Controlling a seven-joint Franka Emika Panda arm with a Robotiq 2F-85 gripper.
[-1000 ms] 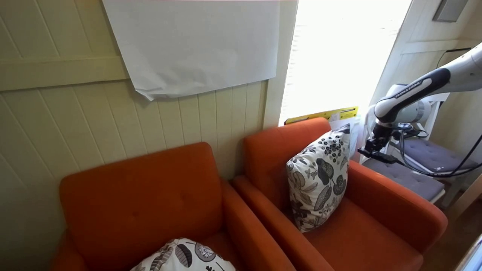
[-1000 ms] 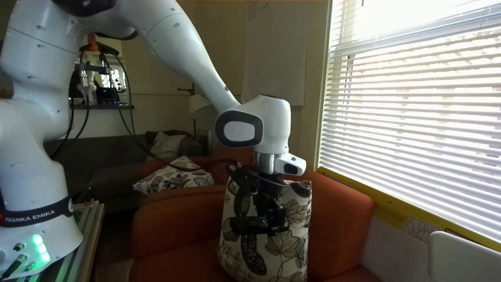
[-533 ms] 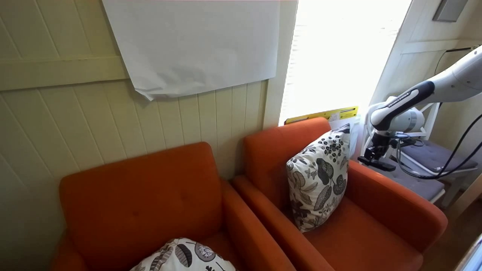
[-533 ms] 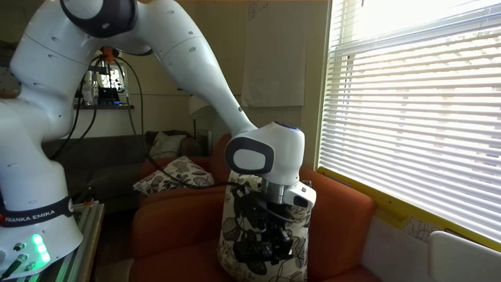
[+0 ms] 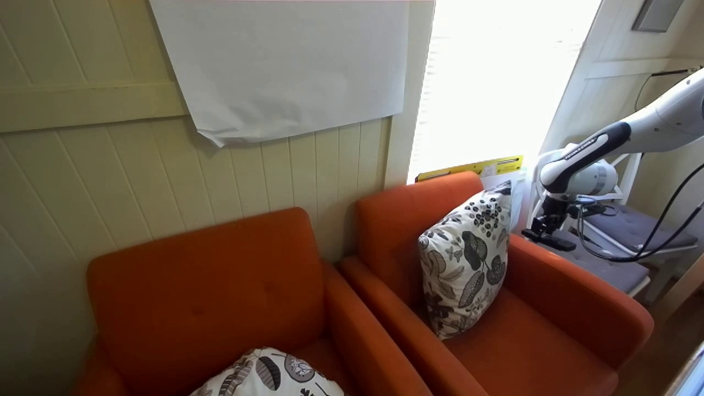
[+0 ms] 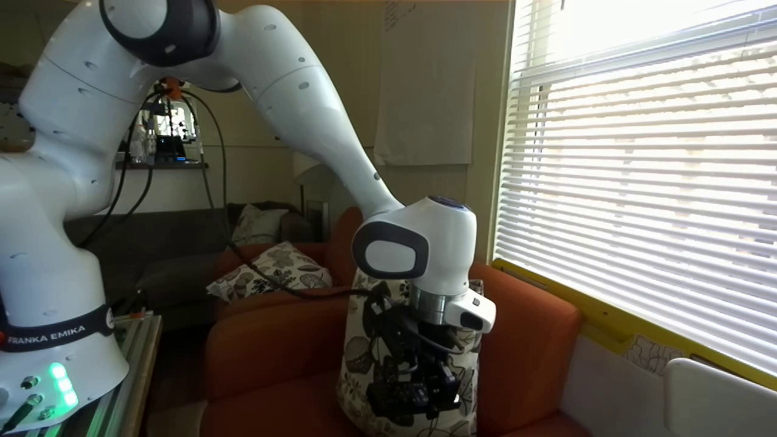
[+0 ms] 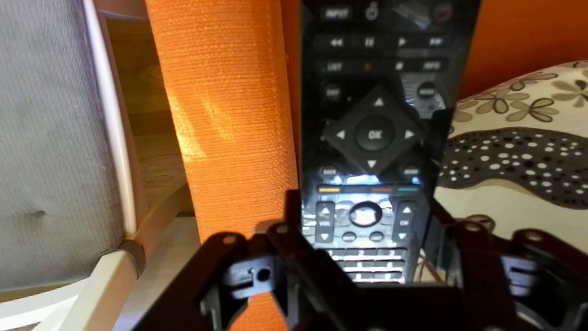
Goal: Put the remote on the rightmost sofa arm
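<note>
Near the orange sofa arm (image 7: 229, 115), the remote (image 7: 374, 110) is grasped, pinched by the gripper (image 7: 366, 212); placing is apparently left.

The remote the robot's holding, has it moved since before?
Yes: in an exterior view, the remote is now lower and slightly further right against the pillow behind it.

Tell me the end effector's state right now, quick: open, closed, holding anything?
End effector: closed on the remote, gripping it by its two long sides.
</note>
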